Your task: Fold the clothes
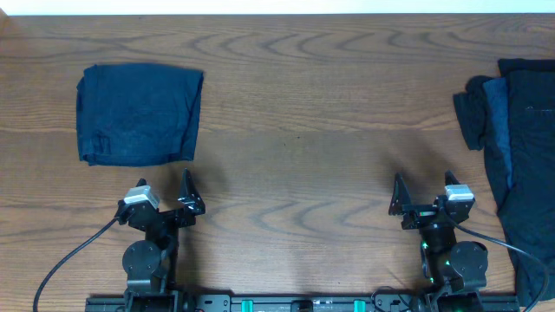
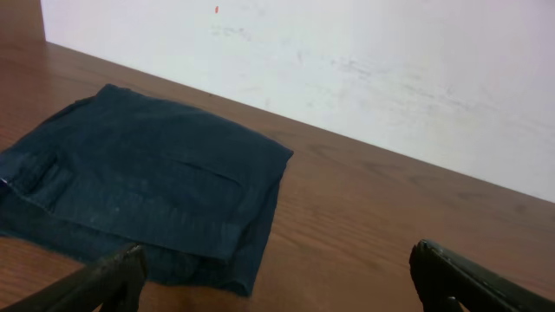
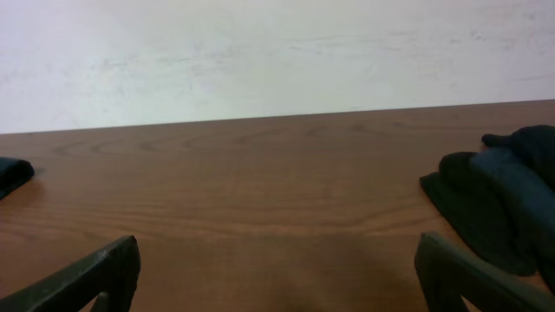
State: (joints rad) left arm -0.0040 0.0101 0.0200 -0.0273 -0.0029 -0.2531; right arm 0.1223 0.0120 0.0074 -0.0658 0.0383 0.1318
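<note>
One of the clothes, a navy garment folded into a rectangle, lies flat at the table's far left. In the left wrist view this folded garment is just ahead of the left finger. My left gripper hovers near the front edge, open, with nothing between its fingers. More of the clothes form a dark rumpled heap at the right edge, and that heap lies ahead and to the right in the right wrist view. My right gripper stands open over bare wood, left of the heap.
The wooden table runs between the two garments. A pale wall rises behind its far edge. Black cables trail from both grippers at the front edge.
</note>
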